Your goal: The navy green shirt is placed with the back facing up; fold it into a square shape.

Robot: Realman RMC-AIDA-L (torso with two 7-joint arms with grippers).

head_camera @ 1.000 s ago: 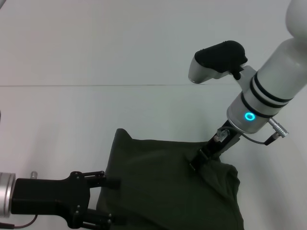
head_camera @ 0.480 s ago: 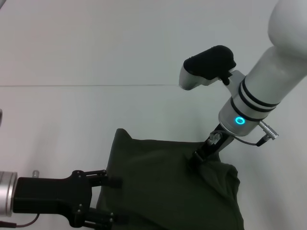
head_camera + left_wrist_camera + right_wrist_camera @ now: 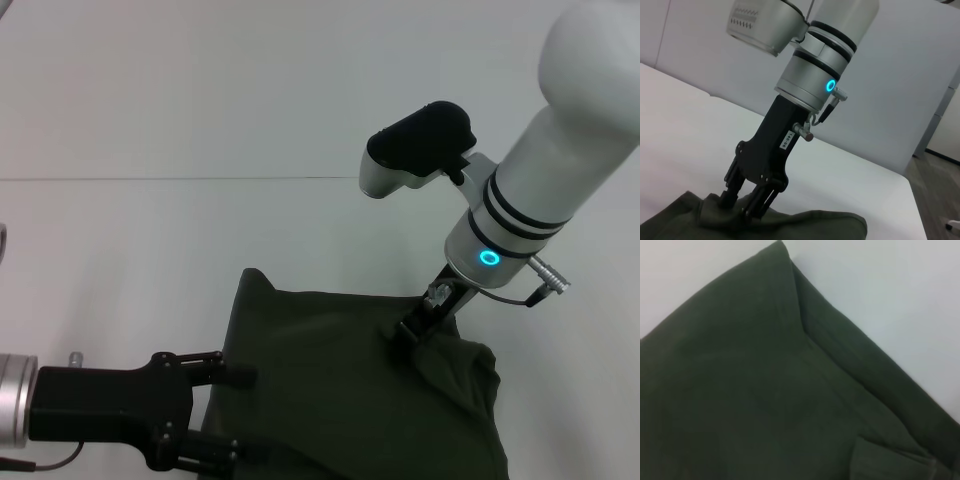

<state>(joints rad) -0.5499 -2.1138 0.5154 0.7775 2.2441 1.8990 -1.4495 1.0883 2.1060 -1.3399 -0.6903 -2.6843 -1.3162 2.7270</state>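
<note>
Covering everything: a pale, plain table, with a thin seam line running across it in the head view.
Shirt: the shirt lies at the near middle of the table, between the two arms. It is dark olive green, plain on the side facing up, with no lettering showing. It is already doubled over; a layered edge runs along its far side, clear in the right wrist view. One corner on its far left side pokes up into a small peak. On its right side the cloth bunches into a rounded hump with soft wrinkles.
Right arm: the white arm, with black bands and a glowing blue ring, reaches down from the upper right.
Right gripper: the right gripper is black and stands at the shirt's far edge; its fingertips are pinched onto a raised ridge of the cloth, as the left wrist view shows.
Left gripper: the left gripper is black and lies low at the near left, level with the shirt's left edge. Its fingers are spread apart, one upper and one lower, with the shirt's edge at their tips.
</note>
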